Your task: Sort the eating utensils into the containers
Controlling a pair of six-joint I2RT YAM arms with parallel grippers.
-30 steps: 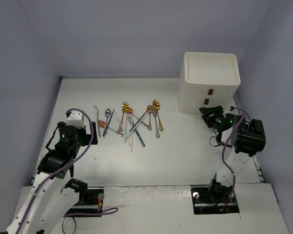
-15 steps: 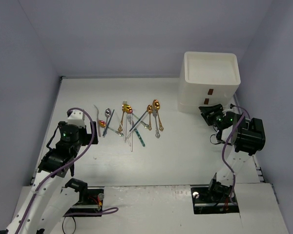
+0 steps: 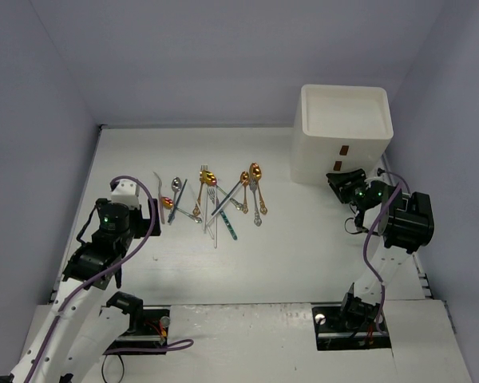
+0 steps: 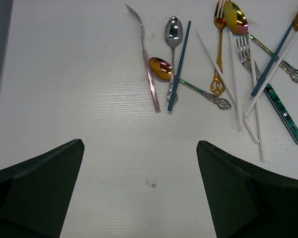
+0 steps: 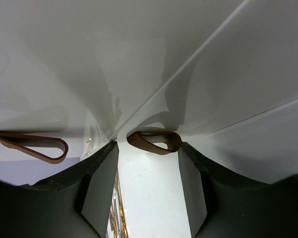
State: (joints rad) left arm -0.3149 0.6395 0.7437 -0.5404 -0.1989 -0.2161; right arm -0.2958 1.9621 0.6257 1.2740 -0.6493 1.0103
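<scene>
Right tool (image 5: 148, 148) narrowing astride small brown handle (image 5: 154, 142) of cream-white plastic drawer cabinet (image 3: 343, 120), jaws apart, unclamped: drawer pull likely next. Left tool (image 4: 140, 143) spread wide, empty.

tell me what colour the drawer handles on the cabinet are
Brown handles on a cream-white cabinet; clearest in the right wrist view.

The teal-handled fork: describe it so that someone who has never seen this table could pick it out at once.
Start at the cream-white cabinet in the far right corner and look left to the scatter of utensils. At its near edge lies the fork, silver tines pointing away. Only it has a broad marbled teal handle; neighbouring handles are thin white or dark blue.
</scene>
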